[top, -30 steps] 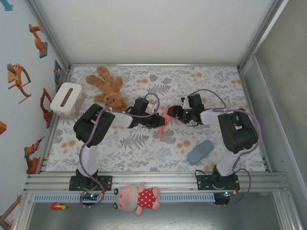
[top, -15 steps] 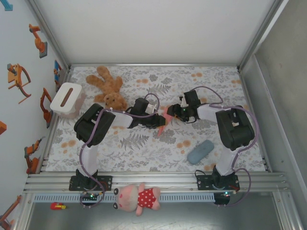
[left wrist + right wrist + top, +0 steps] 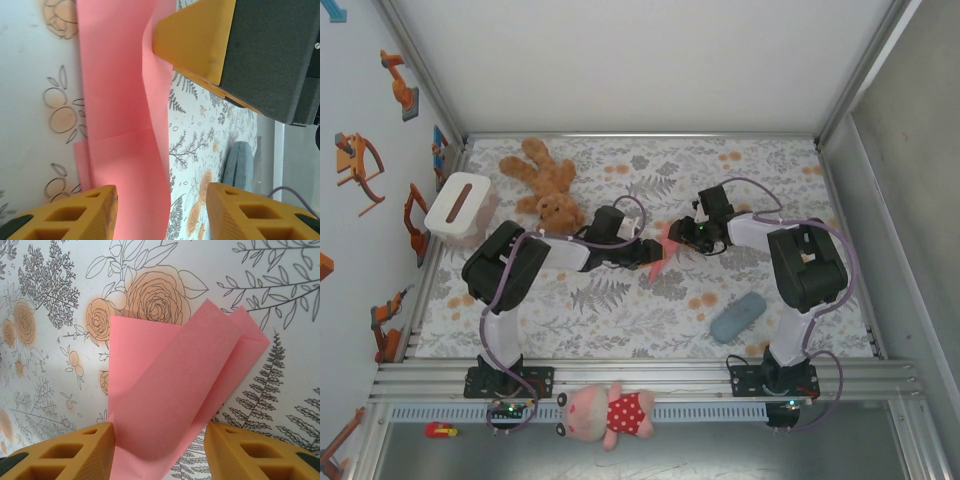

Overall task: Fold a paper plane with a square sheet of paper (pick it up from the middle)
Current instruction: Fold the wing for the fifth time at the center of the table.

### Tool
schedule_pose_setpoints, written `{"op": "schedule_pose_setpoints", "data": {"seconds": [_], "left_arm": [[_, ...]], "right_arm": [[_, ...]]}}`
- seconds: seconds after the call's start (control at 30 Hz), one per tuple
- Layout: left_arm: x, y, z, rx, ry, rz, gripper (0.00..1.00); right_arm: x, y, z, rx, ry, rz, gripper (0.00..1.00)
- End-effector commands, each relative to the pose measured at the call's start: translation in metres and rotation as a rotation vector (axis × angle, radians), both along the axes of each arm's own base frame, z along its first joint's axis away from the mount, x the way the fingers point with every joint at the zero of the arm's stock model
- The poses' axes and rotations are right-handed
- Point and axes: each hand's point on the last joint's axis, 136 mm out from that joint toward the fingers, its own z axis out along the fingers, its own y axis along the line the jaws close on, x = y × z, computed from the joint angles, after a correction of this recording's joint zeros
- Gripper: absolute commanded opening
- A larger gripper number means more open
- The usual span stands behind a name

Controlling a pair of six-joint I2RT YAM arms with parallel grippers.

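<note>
The left gripper (image 3: pixel 650 253) is letting go: its jaws, pinched together a second ago, are now standing apart with the pink sheet (image 3: pixel 665 247) lying loose between them. The sheet, part-folded with one flap lifting, is resting on the flowered table (image 3: pixel 620 305) midway between the arms. The right gripper (image 3: pixel 682 236) is edging in over it, jaws narrowing but apart and clamping nothing, probably taking over for the next crease.

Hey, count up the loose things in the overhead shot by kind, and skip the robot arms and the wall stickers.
Soft toys: 2 (brown teddy bear, pink doll)
Pink paper: 1
Grey-blue pouch: 1
White box: 1
Small red item: 1
Total: 6
</note>
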Motion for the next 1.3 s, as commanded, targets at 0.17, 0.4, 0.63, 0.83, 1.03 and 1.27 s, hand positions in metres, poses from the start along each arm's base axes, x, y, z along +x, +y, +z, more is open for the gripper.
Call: {"op": "schedule_pose_setpoints", "data": {"seconds": [0.17, 0.4, 0.63, 0.83, 1.03, 1.27], "left_arm": [[0.000, 0.016, 0.008, 0.135, -0.144, 0.062, 0.52], [-0.009, 0.007, 0.011, 0.223, -0.226, 0.025, 0.52], [-0.011, -0.001, -0.005, 0.272, -0.210, -0.009, 0.53], [-0.013, 0.000, -0.014, 0.303, -0.208, -0.031, 0.53], [-0.016, 0.000, -0.022, 0.318, -0.200, -0.052, 0.50], [-0.016, 0.002, -0.024, 0.330, -0.205, -0.055, 0.41]], "right_arm": [[-0.017, -0.027, -0.047, -0.153, 0.117, -0.063, 0.50], [-0.017, -0.027, -0.049, -0.152, 0.125, -0.066, 0.50], [-0.018, -0.026, -0.051, -0.152, 0.135, -0.068, 0.49], [-0.019, -0.027, -0.053, -0.152, 0.141, -0.069, 0.48], [-0.020, -0.028, -0.053, -0.158, 0.149, -0.073, 0.48], [-0.022, -0.031, -0.057, -0.176, 0.161, -0.079, 0.47]]}}
